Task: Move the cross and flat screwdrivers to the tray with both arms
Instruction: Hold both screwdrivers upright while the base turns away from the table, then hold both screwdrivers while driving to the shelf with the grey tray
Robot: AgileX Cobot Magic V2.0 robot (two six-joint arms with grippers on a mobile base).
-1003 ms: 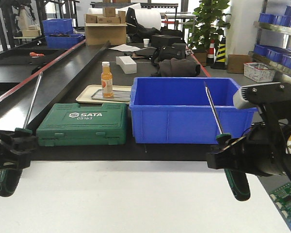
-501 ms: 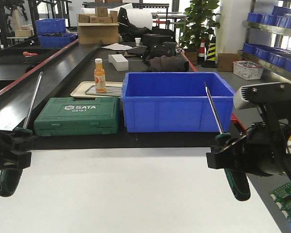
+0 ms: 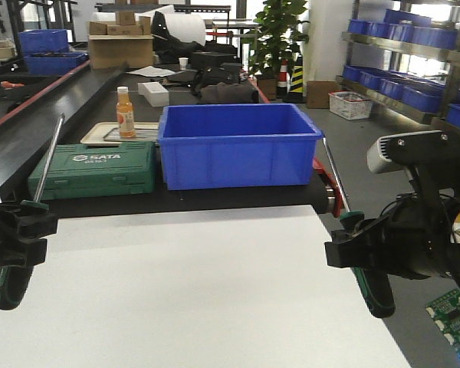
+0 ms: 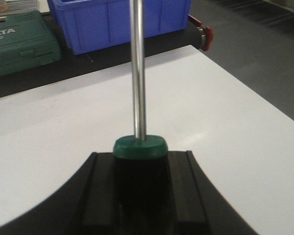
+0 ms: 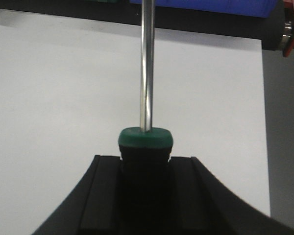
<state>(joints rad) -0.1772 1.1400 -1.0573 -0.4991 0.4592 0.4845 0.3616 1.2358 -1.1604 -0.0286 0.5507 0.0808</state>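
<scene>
Each arm holds one screwdriver above the white table (image 3: 192,291). At the left edge, my left gripper (image 3: 15,230) is shut on a green-and-black handle (image 3: 8,287), and the steel shaft (image 3: 50,157) slants up and away. In the left wrist view the shaft (image 4: 137,73) rises from the green collar between the black fingers (image 4: 100,186). My right gripper (image 3: 360,247) is shut on the other screwdriver (image 3: 333,180) beyond the table's right edge. In the right wrist view its shaft (image 5: 147,63) stands up from the jaws. The tray is out of view.
Behind the white table a black bench carries a deep blue bin (image 3: 234,146), a green SATA toolbox (image 3: 92,169) and an orange bottle (image 3: 125,111) on a small beige tray (image 3: 100,136). Shelves of blue bins (image 3: 414,38) line the right side. Bare floor lies to the right of the table.
The whole background has slid left and farther back in the front view, and more of the table's right edge has come into sight. Both grippers keep the same hold on their screwdrivers.
</scene>
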